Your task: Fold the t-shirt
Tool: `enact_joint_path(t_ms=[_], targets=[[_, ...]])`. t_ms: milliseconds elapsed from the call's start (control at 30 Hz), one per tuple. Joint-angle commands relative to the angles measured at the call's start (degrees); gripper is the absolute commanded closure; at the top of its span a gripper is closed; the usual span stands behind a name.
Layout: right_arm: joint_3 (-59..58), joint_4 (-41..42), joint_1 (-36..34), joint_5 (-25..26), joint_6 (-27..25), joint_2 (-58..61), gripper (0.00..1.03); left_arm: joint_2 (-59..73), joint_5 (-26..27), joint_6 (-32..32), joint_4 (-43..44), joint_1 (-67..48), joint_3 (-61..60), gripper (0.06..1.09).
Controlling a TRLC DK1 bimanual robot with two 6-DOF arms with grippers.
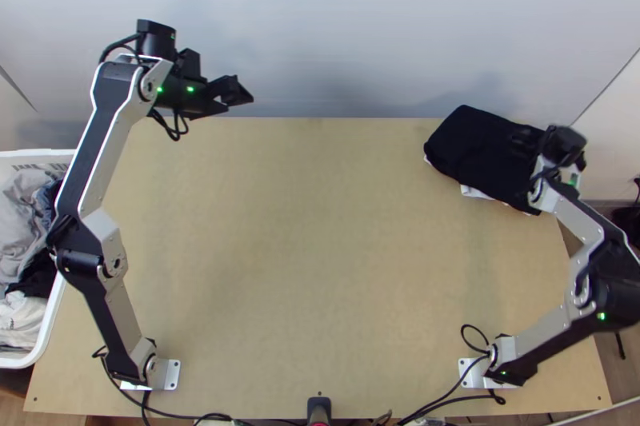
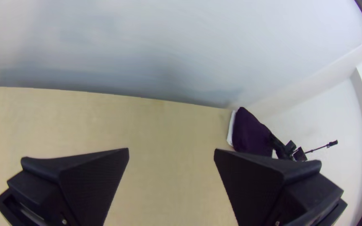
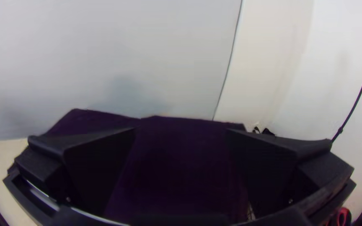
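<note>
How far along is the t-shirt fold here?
Folding looks done: the dark garment lies flat and compact over white cloth at the far right. Nothing is in hand; the left claw and right claw are open. Remaining, probably: only moving the right claw clear of the garment.

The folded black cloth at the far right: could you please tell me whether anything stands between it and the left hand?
Nothing visible stands between the left hand and the folded black cloth; only the tabletop stretches between them. The right hand, over the cloth's right end, could crowd an approach there.
</note>
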Motion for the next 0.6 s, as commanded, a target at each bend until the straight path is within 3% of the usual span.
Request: enact_joint_path(t_ms=[0, 267, 433, 567], targets=[[-2.10, 7.99, -1.54, 2.43, 1.98, 8.98, 0.04, -1.54, -5.28, 0.74, -0.27, 3.11, -1.16, 0.10], [2.91, 8.51, -5.49, 2.87, -0.83, 13.99, 0.04, -4.00, -5.81, 1.80, 0.00, 9.00, -2.04, 0.10], [2.03, 7.64, -2.59, 2.87, -3.03, -2.09, 0.04, -6.72, -6.51, 2.41, 0.00, 13.13, -2.31, 0.10], [1.68, 7.64, -0.13, 2.79, -3.38, -14.05, 0.04, -9.01, -11.17, 2.76, 1.23, 16.38, -2.57, 0.10]])
